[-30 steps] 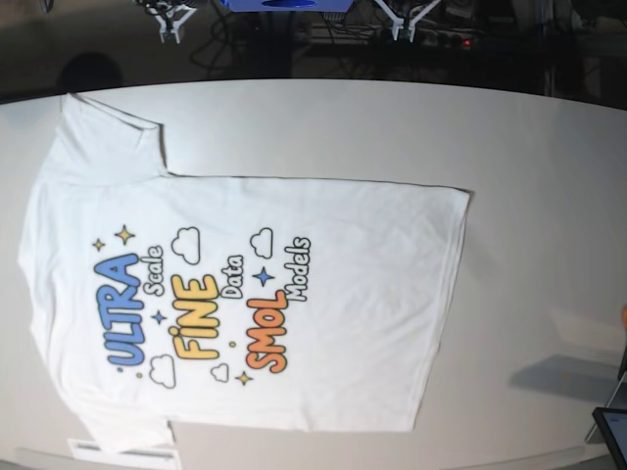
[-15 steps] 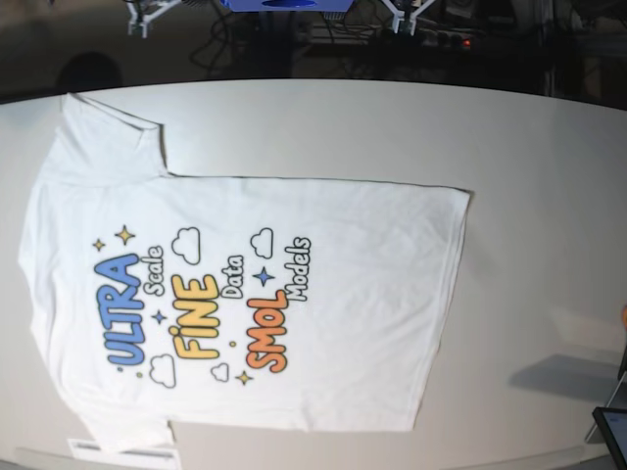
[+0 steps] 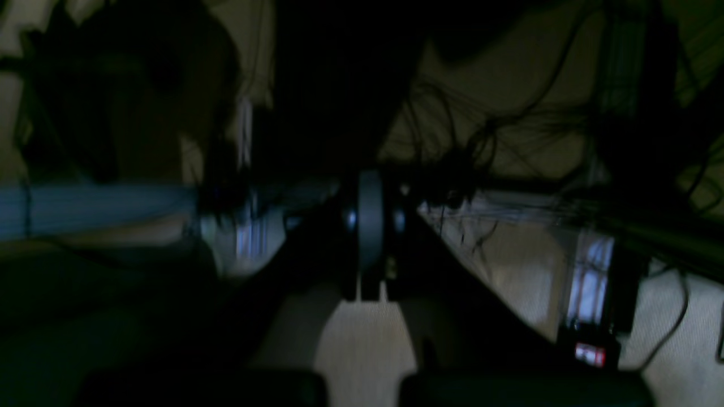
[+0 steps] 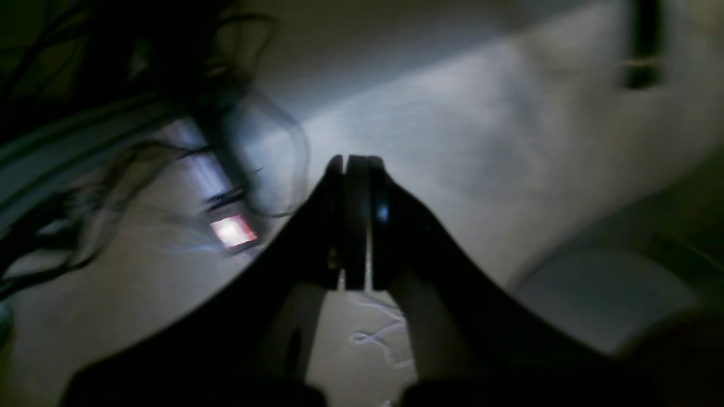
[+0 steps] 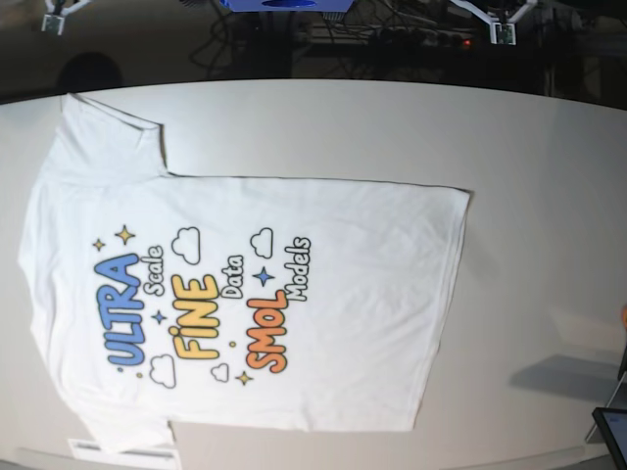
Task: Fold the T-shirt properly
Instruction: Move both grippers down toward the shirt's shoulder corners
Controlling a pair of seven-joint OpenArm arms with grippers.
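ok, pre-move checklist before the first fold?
1. T-shirt spread flat, print up: ok.
2. Nothing lying on the shirt: ok.
3. Left gripper shut and empty: ok, but must open before any grasp.
4. Right gripper shut and empty: ok, same note.
5. Both arms off the table, over the far edge: ok.
6. Near sleeve fully on the table: ok.

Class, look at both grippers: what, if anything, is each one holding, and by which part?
Nothing is held. The left gripper and right gripper are both shut on nothing, and the T-shirt lies flat on the table, untouched.
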